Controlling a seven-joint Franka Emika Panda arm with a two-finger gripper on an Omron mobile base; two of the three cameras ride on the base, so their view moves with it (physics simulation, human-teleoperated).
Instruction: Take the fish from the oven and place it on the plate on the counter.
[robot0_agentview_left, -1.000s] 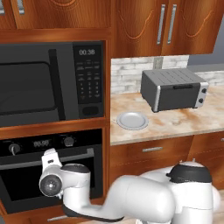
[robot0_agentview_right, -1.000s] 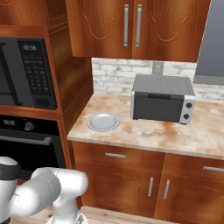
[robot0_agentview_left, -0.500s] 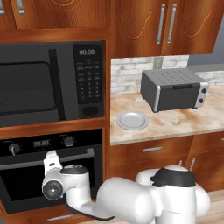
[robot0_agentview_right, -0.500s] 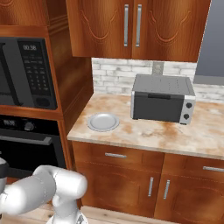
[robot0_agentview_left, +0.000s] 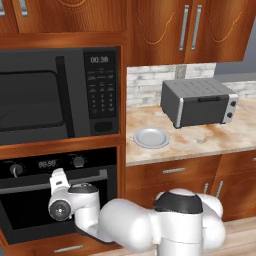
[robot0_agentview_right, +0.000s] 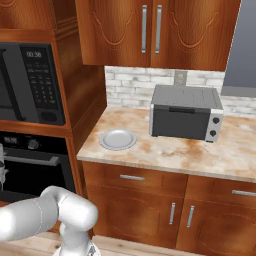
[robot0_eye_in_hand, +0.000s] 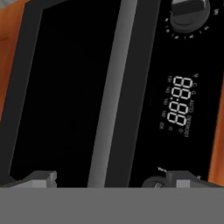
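Spread wide, the hand (robot0_eye_in_hand: 109, 177) faces the shut oven (robot0_agentview_left: 60, 200), its fingertips (robot0_eye_in_hand: 41, 178) straddling the silver bar handle (robot0_eye_in_hand: 111, 94). Over at two o'clock the plate (robot0_agentview_left: 151, 137) sits bare on the worktop (robot0_agentview_left: 200, 137).

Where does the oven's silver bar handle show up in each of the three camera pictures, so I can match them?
Left base view: the handle runs across the oven door at lower left, partly behind the arm.
Right base view: a short stretch at the left edge, under the knob.
Hand view: a tall grey bar between the tool's two tips.
Shared landmark: the oven's clock display.
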